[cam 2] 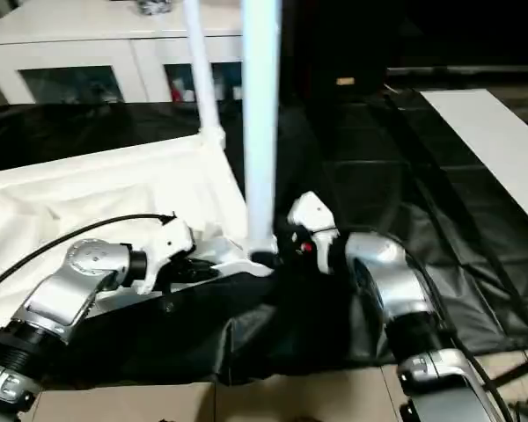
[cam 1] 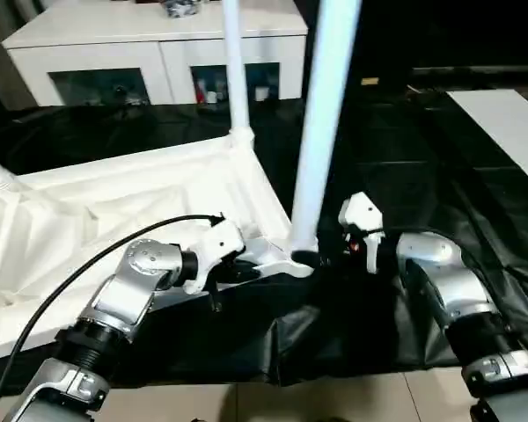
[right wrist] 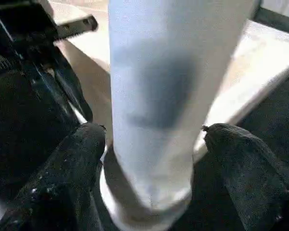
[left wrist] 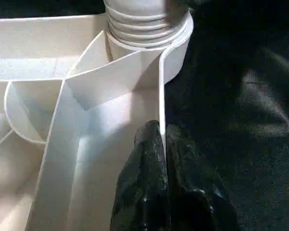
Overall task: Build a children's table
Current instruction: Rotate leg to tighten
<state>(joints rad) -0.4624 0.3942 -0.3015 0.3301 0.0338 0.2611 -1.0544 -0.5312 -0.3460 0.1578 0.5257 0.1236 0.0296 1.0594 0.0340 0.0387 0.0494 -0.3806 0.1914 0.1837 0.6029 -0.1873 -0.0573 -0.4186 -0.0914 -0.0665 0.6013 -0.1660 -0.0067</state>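
Left gripper (left wrist: 161, 144) clamped on top (cam 1: 114, 202) rim beside corner socket (left wrist: 149, 53); right gripper (right wrist: 151, 139) spread wide around leg (cam 1: 321, 132), not touching.

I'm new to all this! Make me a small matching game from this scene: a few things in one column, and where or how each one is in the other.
Things:
1. left gripper
2. right gripper
3. near leg
4. cabinet

States:
a. stands in the table top's corner socket
b. behind the work, glass doors
c. shut on the top's rim
d. open, a finger on each side of the leg

Pairs: 1-c, 2-d, 3-a, 4-b
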